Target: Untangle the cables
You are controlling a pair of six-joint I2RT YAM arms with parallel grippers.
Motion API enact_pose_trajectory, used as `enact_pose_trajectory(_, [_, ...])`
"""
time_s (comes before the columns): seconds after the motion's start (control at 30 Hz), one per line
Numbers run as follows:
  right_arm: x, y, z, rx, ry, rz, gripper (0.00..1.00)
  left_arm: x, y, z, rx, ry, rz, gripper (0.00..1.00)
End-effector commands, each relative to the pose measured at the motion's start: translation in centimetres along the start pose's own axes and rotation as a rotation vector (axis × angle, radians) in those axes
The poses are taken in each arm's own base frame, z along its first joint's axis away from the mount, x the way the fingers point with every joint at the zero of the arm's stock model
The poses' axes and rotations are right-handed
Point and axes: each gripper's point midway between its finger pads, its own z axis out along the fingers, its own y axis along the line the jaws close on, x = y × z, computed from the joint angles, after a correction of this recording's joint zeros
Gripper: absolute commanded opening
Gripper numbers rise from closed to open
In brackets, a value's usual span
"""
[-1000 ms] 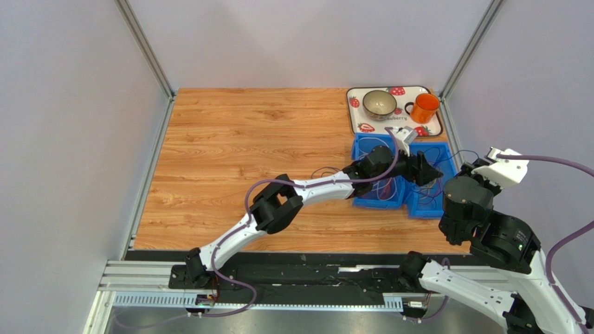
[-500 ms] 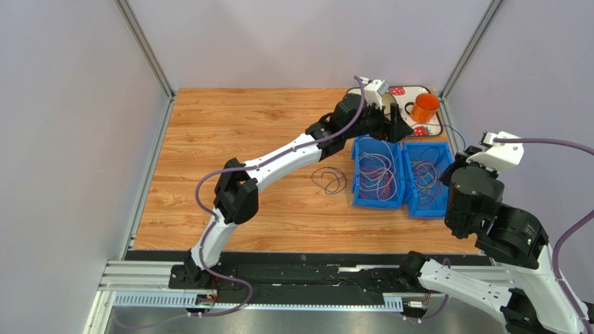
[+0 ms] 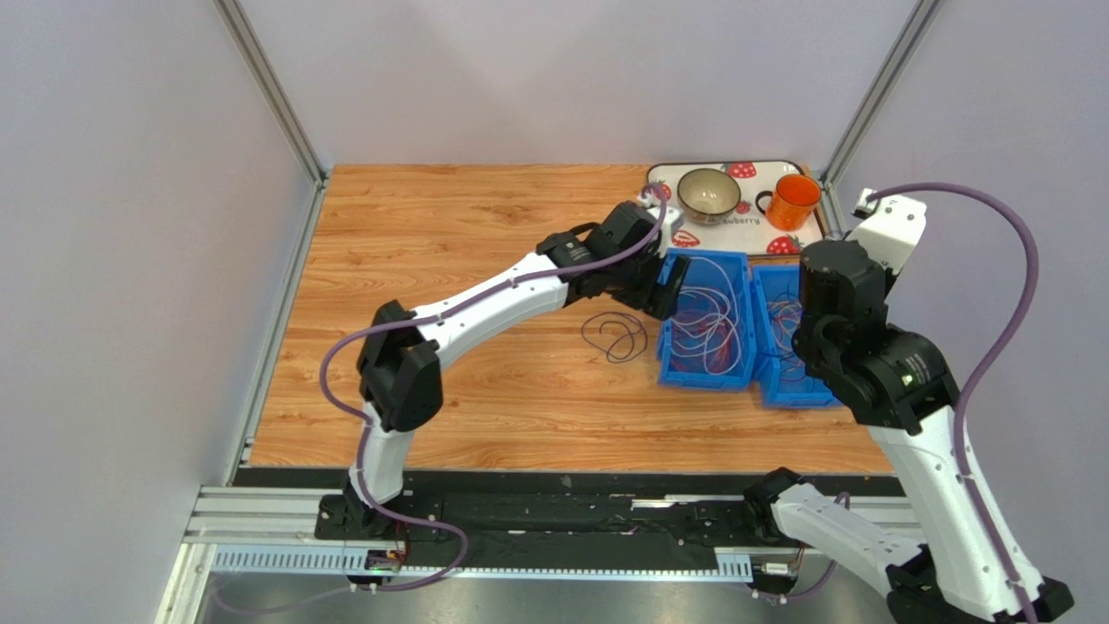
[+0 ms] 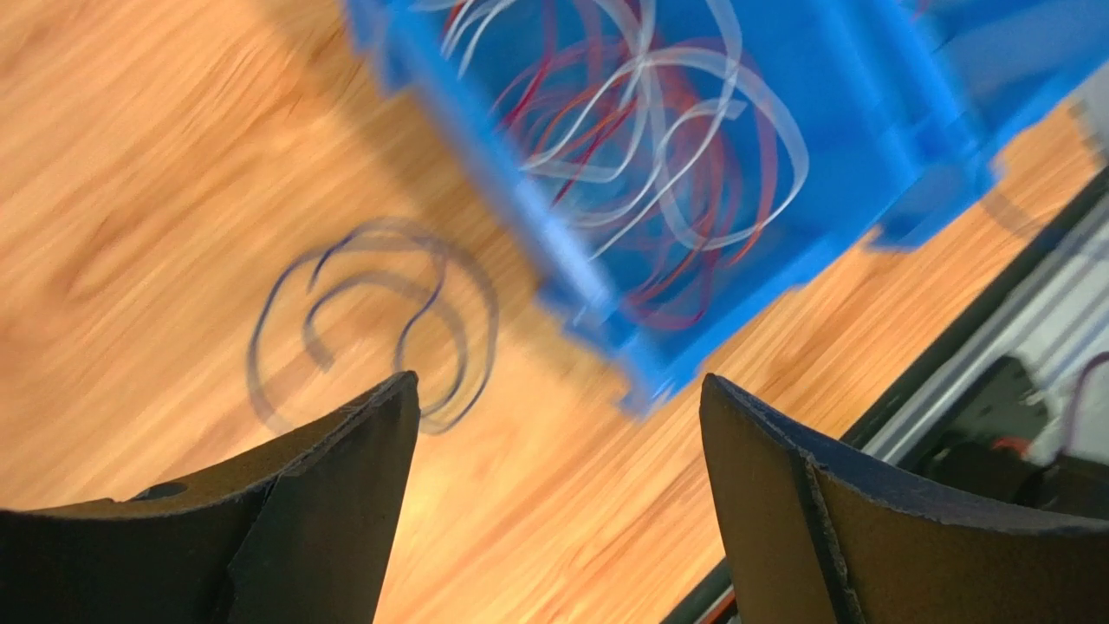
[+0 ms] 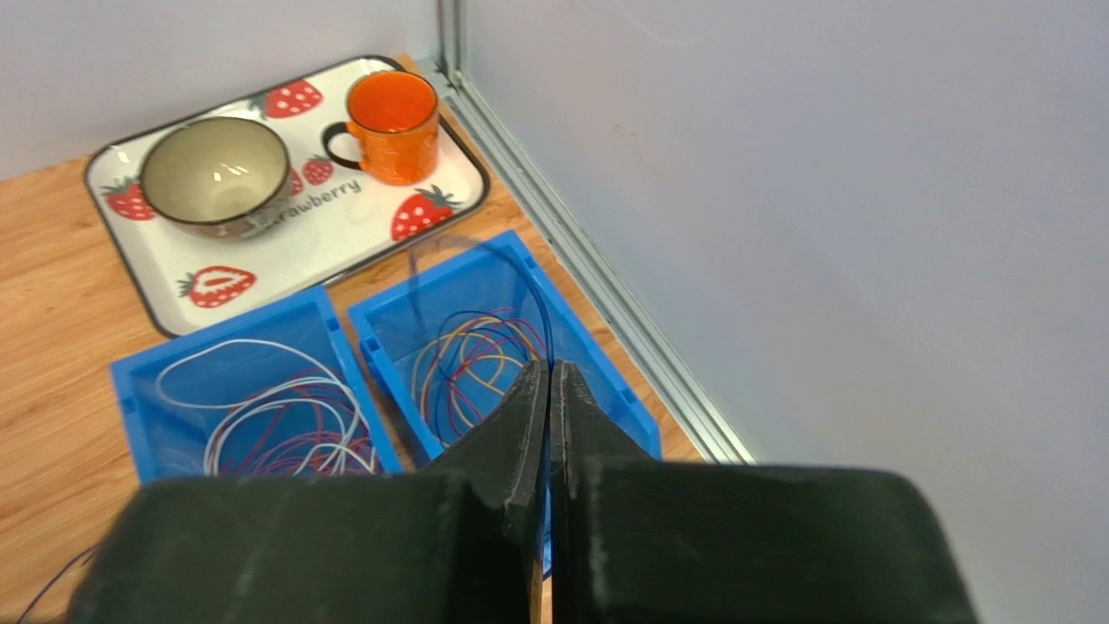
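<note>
The cables lie in three places. A purple loop rests on the wooden table. White and red cables fill the left blue bin. Yellow, red and blue cables sit in the right blue bin. My left gripper hangs open and empty over the table by the left bin's near-left corner, close to the purple loop. My right gripper is above the right bin, shut on a thin dark blue cable that arcs up from its tips.
A strawberry tray at the far right holds a bowl and an orange mug. A metal frame rail and a grey wall run close along the right of the bins.
My left arm swung from over the bins toward the tray, then back to the left bin's left edge. My right arm shifted and turned over the right bin, still shut.
</note>
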Motion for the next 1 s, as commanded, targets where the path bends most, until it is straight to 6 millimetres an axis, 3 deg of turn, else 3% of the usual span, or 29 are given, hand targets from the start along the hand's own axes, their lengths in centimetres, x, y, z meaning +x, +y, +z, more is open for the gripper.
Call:
enact_pose_trajectory(0.0, [-1.2,0.0,2.2,-0.002,0.022,0.035,0.0,0.5,2.9,-5.8,-0.12,-0.023,0.07,0.87])
enact_pose_trajectory(0.07, [-1.0,0.3,3.0,-0.018,0.037,0.045,0.0,0.5,3.5,-7.6,-0.141,-0.045,0.072,0.87])
enact_pose_trajectory(0.1, [-0.8,-0.1,3.6,-0.006,0.049,0.053,0.0,1.7,4.1,-7.7,-0.154,-0.024,0.069,0.87])
enact_pose_trajectory(0.17, [-0.7,-0.7,4.4,0.027,0.059,0.063,0.0,1.5,4.1,-9.6,-0.154,-0.054,0.073,0.87])
enact_pose_trajectory(0.4, [-0.4,-2.6,7.1,0.146,0.086,0.091,0.0,3.9,5.5,-14.3,-0.195,-0.061,0.079,0.87])
enact_pose_trajectory(0.47, [0.4,-1.8,8.6,0.139,0.109,0.115,0.0,3.9,5.5,-16.2,-0.196,-0.09,0.075,0.87])
enact_pose_trajectory(0.53, [0.8,-3.5,9.9,0.204,0.126,0.137,0.0,5.0,5.8,-17.1,-0.2,-0.086,0.069,0.87])
enact_pose_trajectory(0.57, [1.2,-3.8,10.8,0.226,0.147,0.141,0.0,4.9,5.6,-18.5,-0.195,-0.113,0.067,0.87])
enact_pose_trajectory(0.67, [1.3,-7.5,11.9,0.334,0.154,0.226,0.0,6.3,6.3,-20.6,-0.217,-0.128,0.055,0.87])
enact_pose_trajectory(0.77, [0.8,-8.5,13.0,0.364,0.139,0.286,0.0,7.8,6.9,-21.9,-0.227,-0.132,0.049,0.87])
enact_pose_trajectory(0.97, [1.8,-9.5,17.5,0.441,0.183,0.318,0.0,9.6,7.7,-24.6,-0.249,-0.161,0.043,0.87])
